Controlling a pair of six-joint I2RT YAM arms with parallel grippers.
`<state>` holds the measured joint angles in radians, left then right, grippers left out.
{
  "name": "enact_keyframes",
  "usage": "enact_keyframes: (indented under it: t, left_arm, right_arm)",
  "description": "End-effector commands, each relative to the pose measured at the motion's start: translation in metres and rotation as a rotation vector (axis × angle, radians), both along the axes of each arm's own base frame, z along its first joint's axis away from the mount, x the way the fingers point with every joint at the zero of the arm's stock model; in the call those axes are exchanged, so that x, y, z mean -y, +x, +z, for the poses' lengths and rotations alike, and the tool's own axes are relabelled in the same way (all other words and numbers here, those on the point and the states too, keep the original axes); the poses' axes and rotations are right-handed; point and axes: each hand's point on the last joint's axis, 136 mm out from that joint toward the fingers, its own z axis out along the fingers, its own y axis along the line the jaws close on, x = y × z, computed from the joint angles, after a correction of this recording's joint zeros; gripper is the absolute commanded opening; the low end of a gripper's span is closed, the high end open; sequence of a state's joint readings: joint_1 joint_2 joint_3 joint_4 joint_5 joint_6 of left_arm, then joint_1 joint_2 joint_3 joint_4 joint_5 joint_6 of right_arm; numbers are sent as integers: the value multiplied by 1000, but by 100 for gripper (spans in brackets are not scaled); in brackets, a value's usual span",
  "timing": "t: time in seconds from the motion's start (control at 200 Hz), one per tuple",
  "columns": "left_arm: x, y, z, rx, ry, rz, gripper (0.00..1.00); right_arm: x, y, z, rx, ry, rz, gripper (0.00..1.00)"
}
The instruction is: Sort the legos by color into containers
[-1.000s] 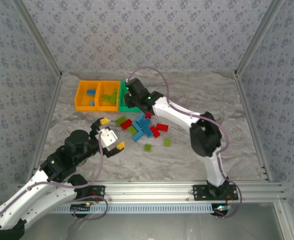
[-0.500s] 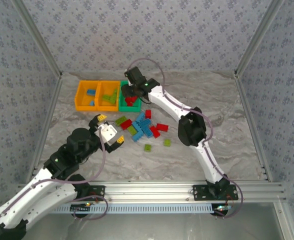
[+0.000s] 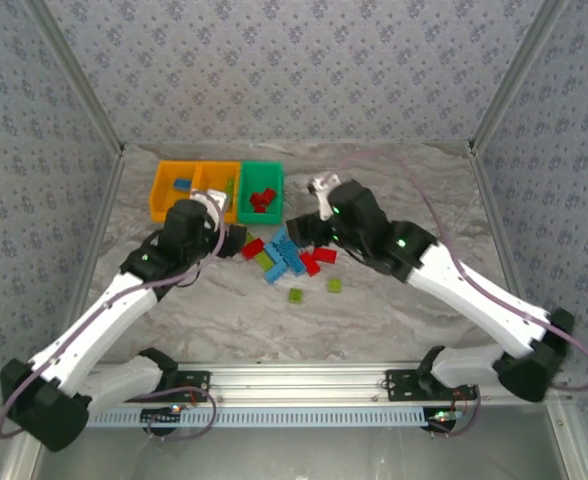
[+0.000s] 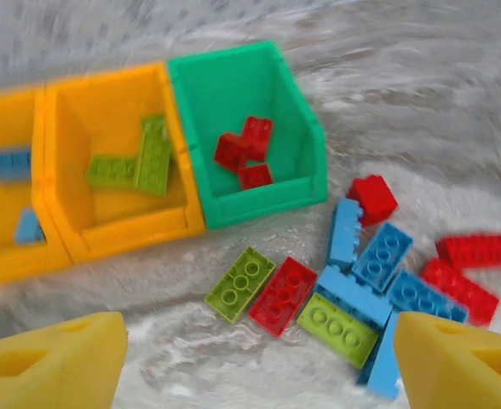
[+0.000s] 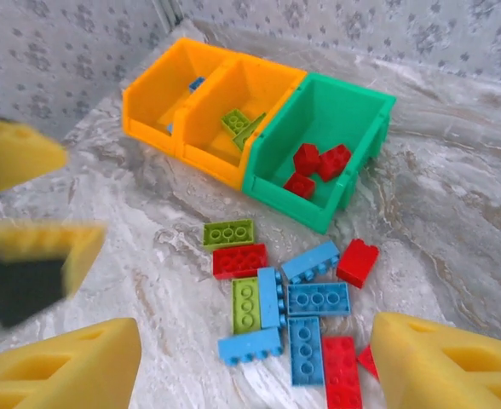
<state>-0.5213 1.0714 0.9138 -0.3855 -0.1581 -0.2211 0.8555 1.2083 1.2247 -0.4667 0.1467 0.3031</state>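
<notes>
Both arms have swung since a second ago: the right claw (image 5: 255, 362) has pulled back from the green bin (image 5: 353, 92) to the right of the pile, and the left claw (image 4: 259, 362) has come forward on its left, near the bins. Each claw is spread wide with nothing between its fingers. Loose legos (image 3: 289, 255) lie on the table (image 3: 424, 200) between the two claws, just ahead of each. Red bricks (image 5: 319, 162) sit in the green bin, lime bricks (image 4: 140, 162) in the middle orange bin (image 4: 114, 85), and blue bricks (image 4: 12, 162) in the left orange bin (image 4: 3, 102). Two stray lime bricks (image 3: 296, 295) lie apart from the pile, nearer the arm bases.
</notes>
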Motion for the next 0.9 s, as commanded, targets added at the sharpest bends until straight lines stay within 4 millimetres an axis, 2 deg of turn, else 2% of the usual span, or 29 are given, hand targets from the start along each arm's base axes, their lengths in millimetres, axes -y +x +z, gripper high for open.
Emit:
enact_keyframes:
  t: [0.0, 0.1, 0.2, 0.41, 0.505, 0.605, 0.685, 0.894]
  left_arm:
    - [-13, 15, -41, -198, -207, 299, 76]
    - [-16, 26, -70, -325, -236, 476, 71]
    - [-10, 34, -92, -421, -250, 588, 65]
    - [4, 63, -131, -517, -196, 658, 63]
    - [10, 73, -144, -543, -174, 651, 66]
    - [9, 78, -153, -552, -148, 661, 76]
    - [5, 78, -161, -565, -132, 678, 80]
    - [4, 67, -185, -619, -113, 688, 81]
  right_arm:
    - [28, -14, -46, -84, -78, -85, 76]
    - [44, -29, -56, -101, -99, -109, 77]
    - [56, -31, -64, -103, -111, -150, 78]
    - [53, -32, -63, -111, -100, -152, 79]
    - [53, -34, -60, -116, -88, -147, 79]
    - [56, -35, -56, -107, -76, -151, 79]
    - [64, -38, -61, -119, -105, -164, 80]
    - [69, -38, -61, -111, -106, -179, 81]
